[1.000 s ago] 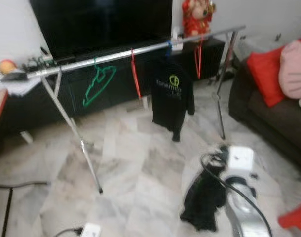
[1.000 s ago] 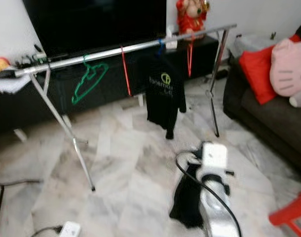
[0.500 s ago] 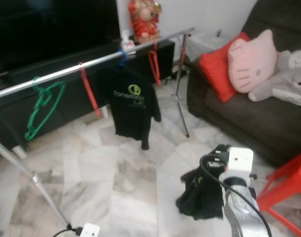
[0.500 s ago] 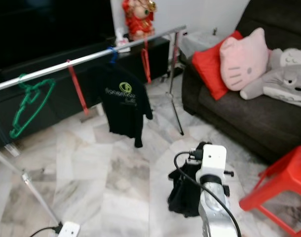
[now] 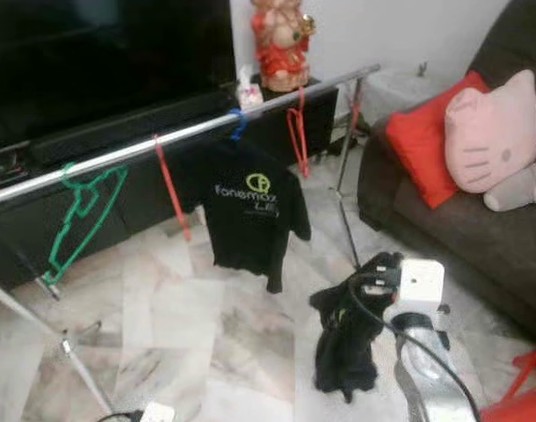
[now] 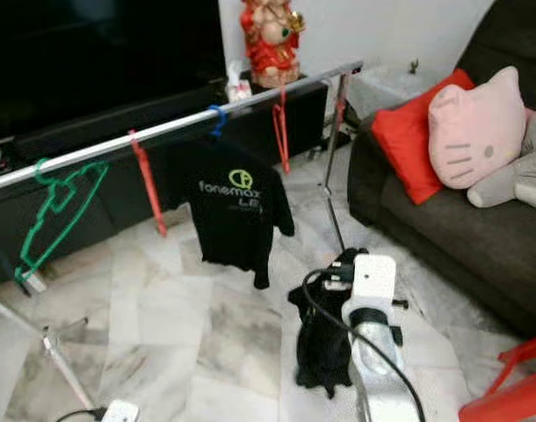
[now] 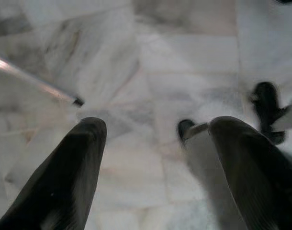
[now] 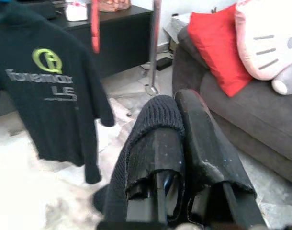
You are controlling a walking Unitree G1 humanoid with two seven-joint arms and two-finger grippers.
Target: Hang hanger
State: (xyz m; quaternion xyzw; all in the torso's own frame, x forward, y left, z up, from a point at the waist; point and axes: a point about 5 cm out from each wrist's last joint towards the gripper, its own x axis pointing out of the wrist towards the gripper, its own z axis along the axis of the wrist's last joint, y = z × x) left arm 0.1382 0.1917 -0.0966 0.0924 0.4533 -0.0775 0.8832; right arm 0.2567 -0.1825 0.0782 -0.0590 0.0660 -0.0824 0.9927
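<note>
Since the earlier frame the view has shifted, and the rack [image 5: 162, 141] is seen at an angle. One black shirt [image 5: 250, 207] is already hung there beside bare hangers [image 5: 75, 220]. A dark garment [image 5: 347, 343], probably on its hanger, is clamped in the right hand [image 8: 182, 120], well short of the rail. The left hand [image 7: 155, 139] is held wide over the floor.
</note>
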